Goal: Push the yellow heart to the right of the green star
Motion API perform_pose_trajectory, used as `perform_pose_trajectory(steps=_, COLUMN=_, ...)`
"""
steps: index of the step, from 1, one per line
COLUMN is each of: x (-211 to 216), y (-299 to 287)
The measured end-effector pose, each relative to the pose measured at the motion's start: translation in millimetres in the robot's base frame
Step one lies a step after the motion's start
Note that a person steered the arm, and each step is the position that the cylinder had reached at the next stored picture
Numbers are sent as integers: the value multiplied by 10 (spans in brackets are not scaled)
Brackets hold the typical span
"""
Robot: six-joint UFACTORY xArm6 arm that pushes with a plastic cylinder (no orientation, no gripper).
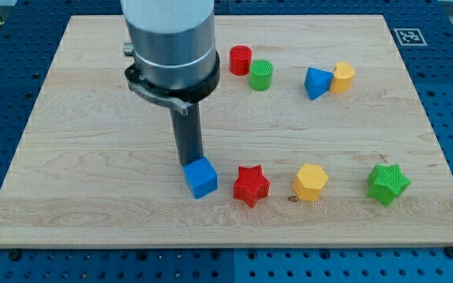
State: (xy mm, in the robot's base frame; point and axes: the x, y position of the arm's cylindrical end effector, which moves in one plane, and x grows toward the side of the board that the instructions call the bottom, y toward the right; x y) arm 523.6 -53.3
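My tip [189, 163] sits right down on the board [77, 189], a bare rod with nothing to spread or pinch, and its end is touching or all but touching the top-left edge of the blue cube [201, 178], so that cube looks like the thing being nudged just now. Out to the tip's right runs a row of 3: the red star [251, 185] just beyond the cube, then a yellow hexagon, then the green star [388, 183] furthest off. The heart lies well beyond the star and a little left, and its way to the right is clear of it. Up beyond the tip sit a red cylinder [241, 60], green cylinder [261, 75], blue triangular block [316, 82] and the yellow heart [343, 77], well clear.
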Motion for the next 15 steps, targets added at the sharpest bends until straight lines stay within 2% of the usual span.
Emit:
perform_pose_trajectory(steps=1, x=109, y=0)
perform_pose_trajectory(steps=2, x=-57, y=0)
perform_pose_trajectory(steps=4, x=-1076, y=-40)
perform_pose_trajectory(steps=6, x=-2298, y=224)
perform_pose_trajectory(steps=7, x=-2548, y=457)
perform_pose_trajectory(steps=8, x=-2533, y=1310)
perform_pose_trajectory(steps=9, x=-2175, y=2004)
perform_pose_trajectory(steps=10, x=-1618, y=2174)
perform_pose_trajectory(steps=11, x=-1316, y=2522)
perform_pose_trajectory(steps=12, x=-1293, y=2944)
perform_pose_trajectory(steps=13, x=-1295, y=3032)
perform_pose_trajectory(steps=14, x=-1381, y=2950)
perform_pose_trajectory(steps=15, x=-1702, y=2859)
